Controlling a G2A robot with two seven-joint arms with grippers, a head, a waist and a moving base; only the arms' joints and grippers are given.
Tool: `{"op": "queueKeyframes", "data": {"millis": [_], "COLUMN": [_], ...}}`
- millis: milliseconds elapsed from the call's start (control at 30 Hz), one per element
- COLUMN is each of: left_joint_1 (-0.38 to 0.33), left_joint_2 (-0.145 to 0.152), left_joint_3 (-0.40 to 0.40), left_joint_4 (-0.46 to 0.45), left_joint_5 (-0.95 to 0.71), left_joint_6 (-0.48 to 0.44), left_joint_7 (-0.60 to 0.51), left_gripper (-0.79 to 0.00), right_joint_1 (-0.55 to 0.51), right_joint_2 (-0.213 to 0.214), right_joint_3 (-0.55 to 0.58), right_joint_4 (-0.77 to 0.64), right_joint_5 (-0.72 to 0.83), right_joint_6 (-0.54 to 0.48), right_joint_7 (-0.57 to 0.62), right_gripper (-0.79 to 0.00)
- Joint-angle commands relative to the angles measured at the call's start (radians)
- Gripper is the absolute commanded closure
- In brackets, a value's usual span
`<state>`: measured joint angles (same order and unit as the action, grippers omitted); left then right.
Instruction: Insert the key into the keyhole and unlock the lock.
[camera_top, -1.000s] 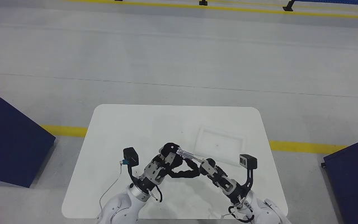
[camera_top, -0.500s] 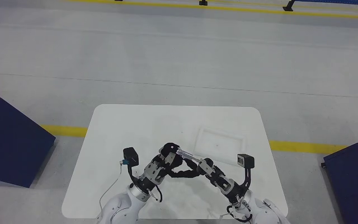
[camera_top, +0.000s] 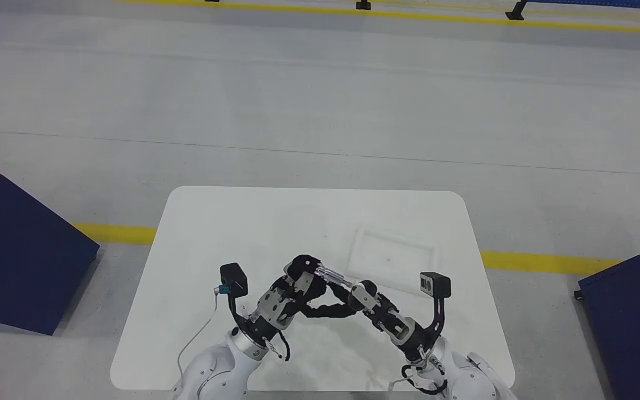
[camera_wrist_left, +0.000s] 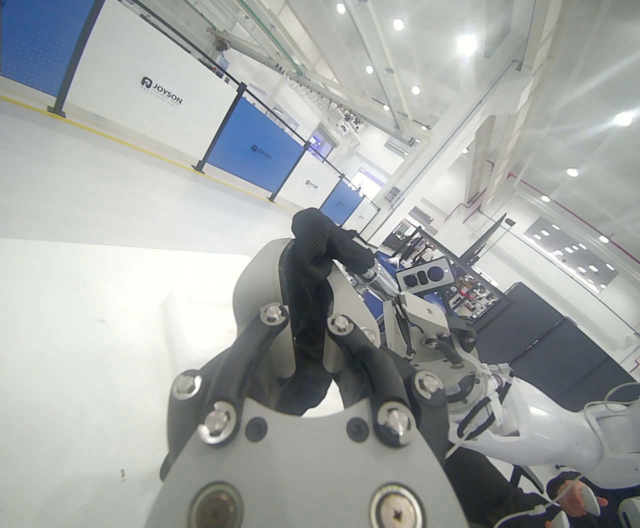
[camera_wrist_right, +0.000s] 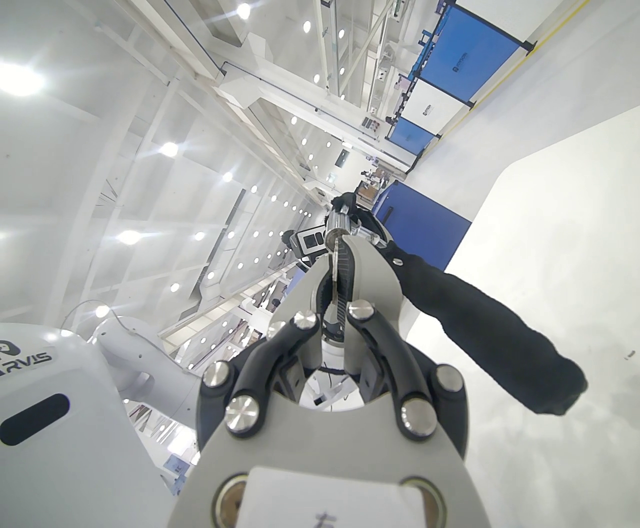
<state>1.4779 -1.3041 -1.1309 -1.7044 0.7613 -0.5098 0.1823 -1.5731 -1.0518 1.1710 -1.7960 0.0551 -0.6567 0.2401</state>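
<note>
The lock is a cable lock: a black fabric-sleeved cable ending in a shiny metal cylinder. My left gripper is shut on the black cable just behind the cylinder, holding it above the table's front. My right gripper is shut on a thin silver key. The key's tip meets the cylinder's end face; how deep it sits I cannot tell. From above, the left gripper and right gripper face each other with the cylinder between them.
The white table has rounded corners. A shallow pale tray lies behind the grippers, towards the right. A loop of the black cable hangs between the two arms. Dark blue panels stand on the floor to either side of the table.
The right arm has shifted a little to the left, bringing the key closer in on the cylinder. The left arm has stayed where it was.
</note>
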Motion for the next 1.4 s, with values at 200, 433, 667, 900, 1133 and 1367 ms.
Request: {"op": "queueKeyframes", "data": {"millis": [200, 433, 667, 900, 1133, 1367], "left_joint_1": [0.0, 0.0, 0.0, 0.0, 0.0, 0.0], "left_joint_2": [0.0, 0.0, 0.0, 0.0, 0.0, 0.0], "left_joint_3": [0.0, 0.0, 0.0, 0.0, 0.0, 0.0], "left_joint_4": [0.0, 0.0, 0.0, 0.0, 0.0, 0.0], "left_joint_5": [0.0, 0.0, 0.0, 0.0, 0.0, 0.0], "left_joint_6": [0.0, 0.0, 0.0, 0.0, 0.0, 0.0], "left_joint_7": [0.0, 0.0, 0.0, 0.0, 0.0, 0.0], "left_gripper": [0.0, 0.0, 0.0, 0.0, 0.0, 0.0], "right_joint_1": [0.015, 0.022, 0.024, 0.018, 0.006, -0.01], "right_joint_2": [-0.009, -0.017, -0.02, -0.021, -0.02, -0.018], "right_joint_3": [-0.018, -0.022, -0.013, 0.011, 0.043, 0.075], "right_joint_4": [0.004, 0.007, 0.013, 0.016, 0.031, 0.039], "right_joint_5": [-0.004, -0.006, 0.005, 0.016, 0.017, 0.028], "right_joint_6": [0.015, 0.018, 0.02, 0.008, -0.017, -0.036], "right_joint_7": [0.004, -0.001, 0.009, 0.016, 0.034, 0.049], "right_gripper": [0.0, 0.0, -0.739, -0.523, -0.409, -0.329]}}
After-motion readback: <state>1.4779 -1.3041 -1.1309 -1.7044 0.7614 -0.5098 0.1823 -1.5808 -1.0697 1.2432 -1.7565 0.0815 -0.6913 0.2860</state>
